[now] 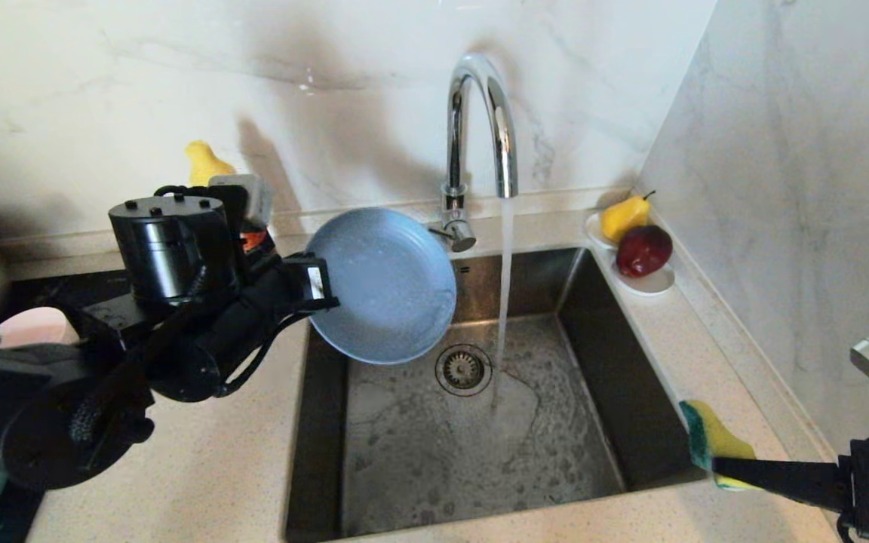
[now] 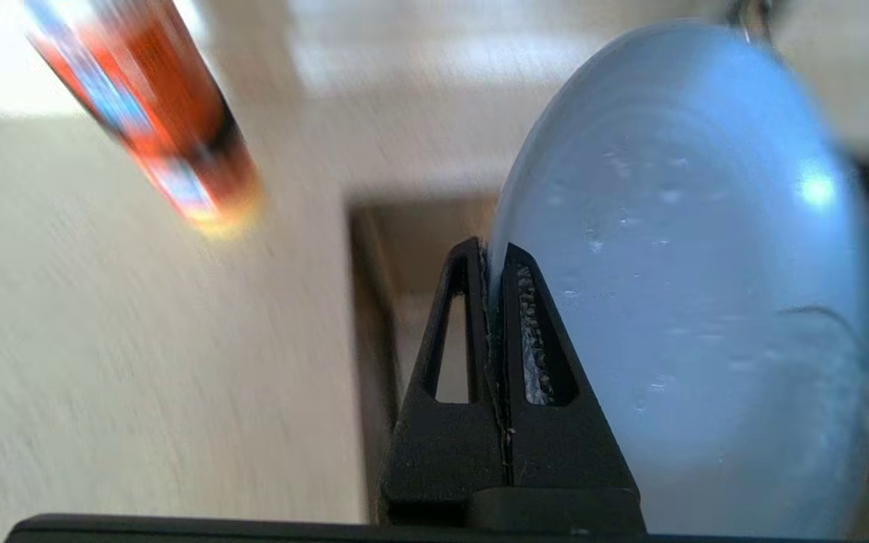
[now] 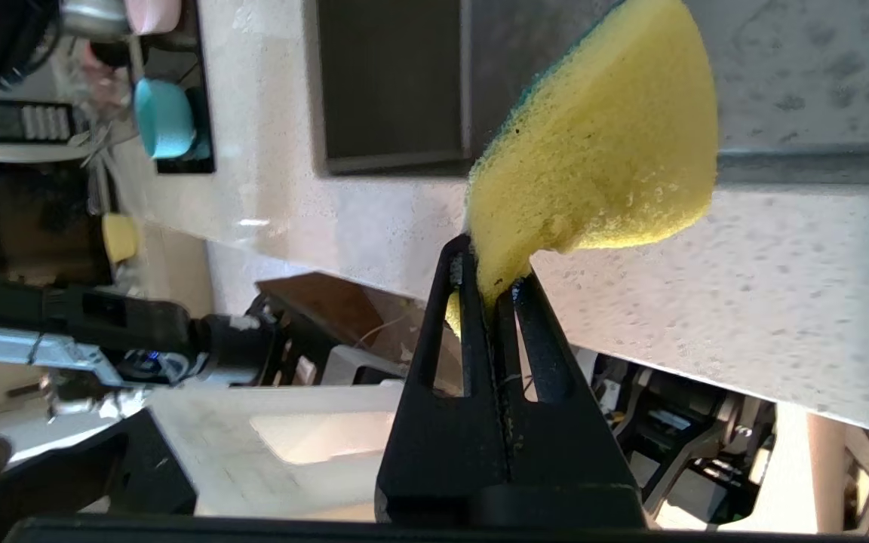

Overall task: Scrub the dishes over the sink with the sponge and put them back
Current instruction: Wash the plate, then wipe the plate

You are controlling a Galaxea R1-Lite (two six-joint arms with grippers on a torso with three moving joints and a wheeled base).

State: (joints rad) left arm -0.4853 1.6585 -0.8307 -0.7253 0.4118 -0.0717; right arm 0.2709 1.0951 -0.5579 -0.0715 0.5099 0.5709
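The square brushed stainless steel sink point(image 1: 600, 362) looks dull and water-spotted; the arched chrome tap point(image 1: 480, 113) is mirror-glossy; the round grey-blue plate point(image 1: 385, 286) has a smooth satin glaze beaded with droplets; the yellow foam sponge point(image 3: 600, 143) is porous and matt; the speckled beige stone counter point(image 1: 201, 467) is smooth; the marble-look wall point(image 1: 178, 75) shines faintly.

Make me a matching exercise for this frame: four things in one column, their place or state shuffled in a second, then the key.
1. plate
2. sponge
3. tap
4. red apple

A. on the white dish by the sink's right corner
B. pinched in the right claw, over the counter
C. running water into the sink
D. gripped at its rim by the left claw

Pairs: 1-D, 2-B, 3-C, 4-A
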